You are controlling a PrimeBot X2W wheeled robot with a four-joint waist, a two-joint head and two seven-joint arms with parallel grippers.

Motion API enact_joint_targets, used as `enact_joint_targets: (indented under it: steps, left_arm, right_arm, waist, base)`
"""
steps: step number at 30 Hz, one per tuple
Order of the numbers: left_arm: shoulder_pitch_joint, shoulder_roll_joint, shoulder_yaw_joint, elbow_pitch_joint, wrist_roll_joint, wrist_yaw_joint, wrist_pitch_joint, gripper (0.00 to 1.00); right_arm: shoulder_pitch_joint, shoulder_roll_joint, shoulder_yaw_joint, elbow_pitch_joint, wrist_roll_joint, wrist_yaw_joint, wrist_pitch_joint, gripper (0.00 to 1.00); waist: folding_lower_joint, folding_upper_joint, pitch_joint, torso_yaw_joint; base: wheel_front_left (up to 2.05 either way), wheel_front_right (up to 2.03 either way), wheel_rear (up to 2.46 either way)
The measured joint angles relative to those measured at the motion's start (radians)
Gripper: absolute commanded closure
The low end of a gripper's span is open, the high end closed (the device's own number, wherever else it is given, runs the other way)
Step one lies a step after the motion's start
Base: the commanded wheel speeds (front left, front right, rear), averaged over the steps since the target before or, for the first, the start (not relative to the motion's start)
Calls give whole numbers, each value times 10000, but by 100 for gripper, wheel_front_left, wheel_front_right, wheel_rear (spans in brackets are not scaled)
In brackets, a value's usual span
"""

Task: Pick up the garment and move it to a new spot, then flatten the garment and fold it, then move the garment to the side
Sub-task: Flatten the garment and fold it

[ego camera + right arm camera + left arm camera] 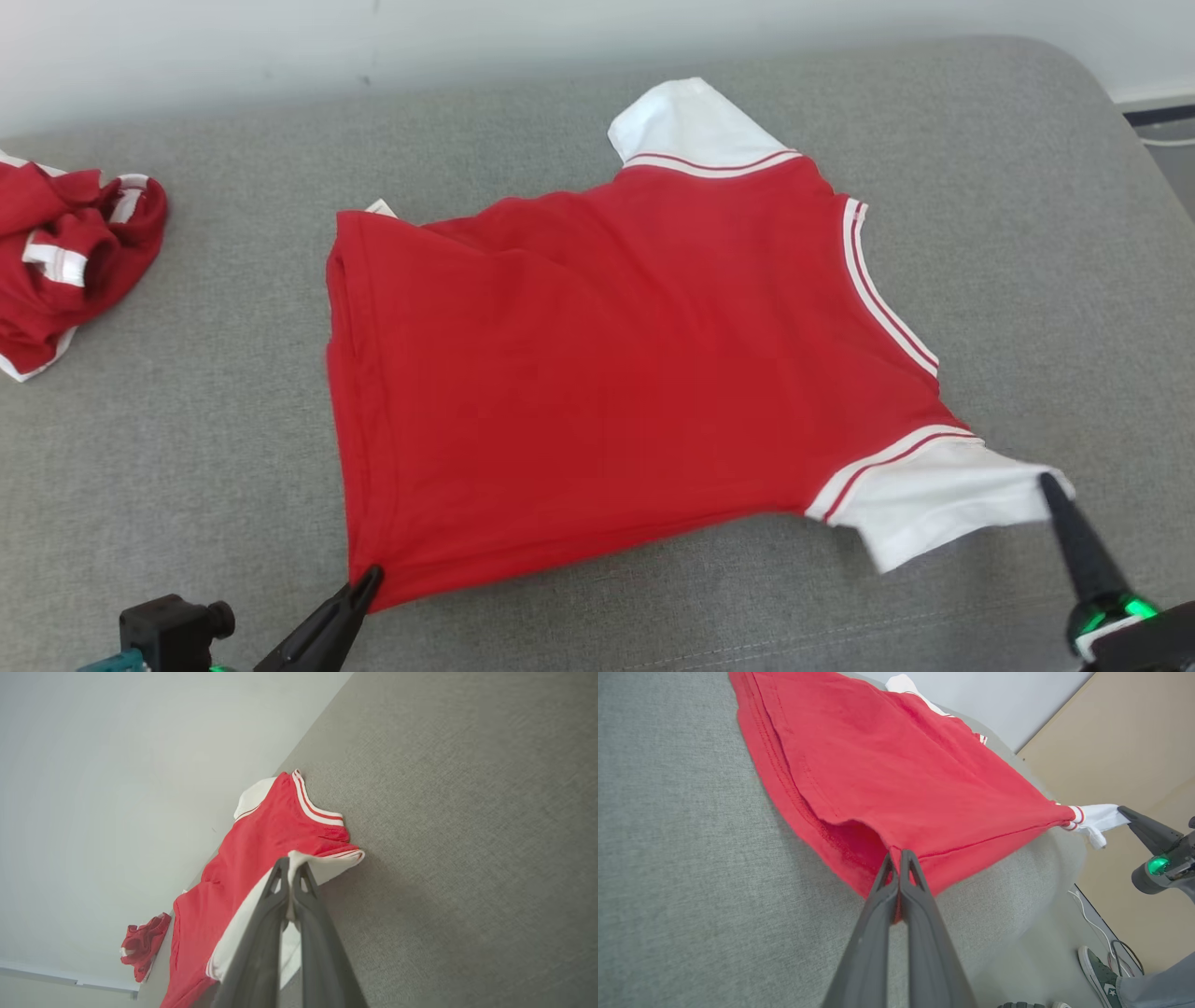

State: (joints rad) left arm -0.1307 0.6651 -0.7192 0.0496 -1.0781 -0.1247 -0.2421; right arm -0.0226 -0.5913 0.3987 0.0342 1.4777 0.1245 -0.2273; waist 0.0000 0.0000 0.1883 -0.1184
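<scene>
The shirt (607, 373) lies spread on the table (187, 485), left hand (372, 574) clenched on its hem corner (378, 583) and right hand (1047, 481) clenched on its white sleeve (943, 509); flattening seems nearly done, and folding calls for carrying that taut near edge across evenly.

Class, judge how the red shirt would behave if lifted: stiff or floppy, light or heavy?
Probably floppy: the shirt wrinkles and curves between the left gripper and right gripper. Likely light: fingertip pinches alone hold its edge up.

Red shirt (597, 373) covered mid cushion (187, 467), crumpled heap (65, 252) blocked far left, grey fabric lay open between and rightward.
</scene>
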Motion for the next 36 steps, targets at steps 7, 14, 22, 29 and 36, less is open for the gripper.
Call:
enact_joint_targets:
  steps: [7,14,22,29,36]
  left_arm:
    - [-417,8,-232,261,-293,2,616,100]
    - [-3406,-56,-230,332,-920,2,2029,100]
    - [-9846,-259,2092,2098,-727,2,3173,100]
    - [-12130,-702,1649,3534,-698,-73,2255,100]
    - [-8598,-596,-38,3250,-1628,-73,2228,100]
  right_arm:
    - [-353,96,454,173,-372,0,159,100]
    - [-3472,945,456,1099,-188,-2,832,100]
    - [-10059,2510,-1647,2263,-439,-48,1081,100]
    - [-13103,2550,-1705,3283,-681,-10,150,100]
    - [-9502,2313,-621,2984,-328,-12,640,100]
  waist:
    - [0,0,394,-107]
    - [1,1,1045,-142]
    - [4,1,1972,-292]
    - [-2,0,2021,-517]
    - [0,1,1397,-396]
  base:
    - [0,0,0]
    - [0,0,0]
    - [0,0,0]
    - [0,0,0]
    - [0,0,0]
